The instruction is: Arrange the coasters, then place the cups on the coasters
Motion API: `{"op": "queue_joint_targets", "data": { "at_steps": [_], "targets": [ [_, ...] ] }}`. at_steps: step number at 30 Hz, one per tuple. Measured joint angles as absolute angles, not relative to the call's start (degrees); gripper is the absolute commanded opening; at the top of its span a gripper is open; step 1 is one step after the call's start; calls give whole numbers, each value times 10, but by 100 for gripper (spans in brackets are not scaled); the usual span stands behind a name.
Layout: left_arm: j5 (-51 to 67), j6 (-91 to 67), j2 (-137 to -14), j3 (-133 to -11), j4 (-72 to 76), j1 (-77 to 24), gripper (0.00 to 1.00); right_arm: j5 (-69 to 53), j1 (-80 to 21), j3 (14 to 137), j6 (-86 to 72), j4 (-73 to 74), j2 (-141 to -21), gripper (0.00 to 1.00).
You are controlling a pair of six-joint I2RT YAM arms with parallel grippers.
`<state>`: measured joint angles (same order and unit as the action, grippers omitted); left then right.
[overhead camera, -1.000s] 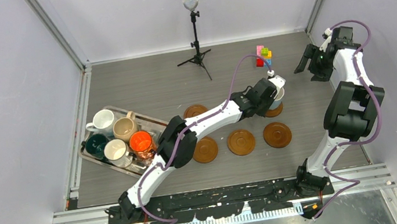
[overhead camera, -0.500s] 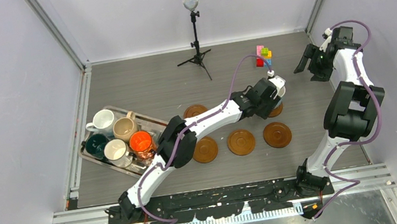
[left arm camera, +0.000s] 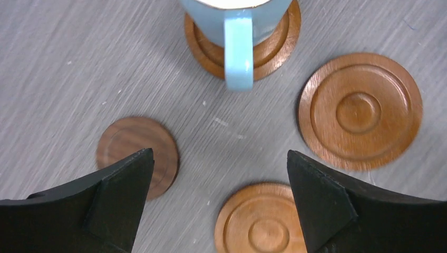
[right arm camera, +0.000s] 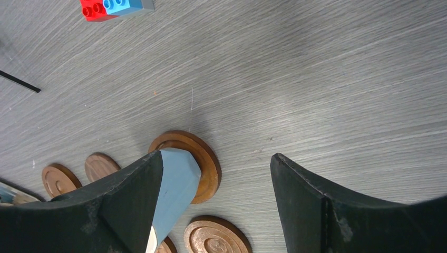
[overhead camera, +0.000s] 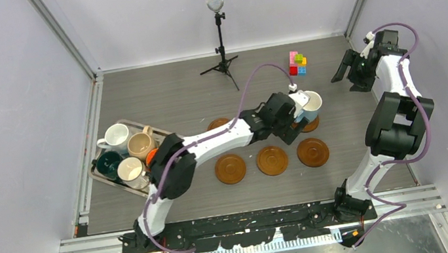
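Left gripper [left arm camera: 216, 158]: fingers spread wide, nothing between them, no contact with anything.

Light blue mug [left arm camera: 239, 52]: straight ahead of the fingertips, upright, handle pointing back at the gap between them. It sits on a brown coaster [left arm camera: 200, 50], rim showing both sides, so roughly centred.

Other coasters around the fingers:
- small dark coaster [left arm camera: 132, 142] just off the left fingertip, partly under it
- one rimmed coaster [left arm camera: 360, 110] ahead of the right fingertip
- another rimmed one [left arm camera: 261, 226] below the gap

All three are bare.

Right gripper [right arm camera: 215, 158]: fingers apart, holding nothing — parked high, well off to the far side.

Step in hand, as I read it: clearing away from the placed mug. The handle is the nearest thing to snag. Best to back out along the handle's line, or lift first, with the fingers wide — no sideways swing until they are past it. A nudge could slide mug and coaster together.

The remaining mugs wait in the tray [overhead camera: 163, 134].
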<state>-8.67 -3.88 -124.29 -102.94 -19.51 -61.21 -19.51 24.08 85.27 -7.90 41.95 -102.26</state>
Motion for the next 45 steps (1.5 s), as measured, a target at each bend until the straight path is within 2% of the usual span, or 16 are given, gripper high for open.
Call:
{"op": "queue_joint_targets", "data": {
  "at_steps": [5,9,17,22,26,30,33,37,45],
  "targets": [
    [-78,-24,-1120,-930,-191,-590,100,-197,241,853,-78,420,-1023,79],
    [-53,-15,-1020,-882,-221,-530,100,-199,241,853,-77,420,-1023,79],
    [-35,-5,-855,-845,-360,-293,100,-198,241,853,-67,424,-1023,79],
    [11,52,-797,-842,-455,-98,100,-196,235,860,-57,435,-1023,80],
    [92,168,-794,-844,-531,73,97,-198,232,885,-44,456,-1030,80],
    [165,308,-834,-896,-626,226,84,-201,229,917,-29,471,-1044,80],
    [213,407,-892,-963,-672,305,79,-201,227,927,-23,480,-1050,80],
    [237,521,-943,-980,-685,354,77,-201,225,928,-22,491,-1057,79],
    [253,694,-996,-958,-679,358,74,-194,222,942,-17,509,-1062,80]
  ]
}}
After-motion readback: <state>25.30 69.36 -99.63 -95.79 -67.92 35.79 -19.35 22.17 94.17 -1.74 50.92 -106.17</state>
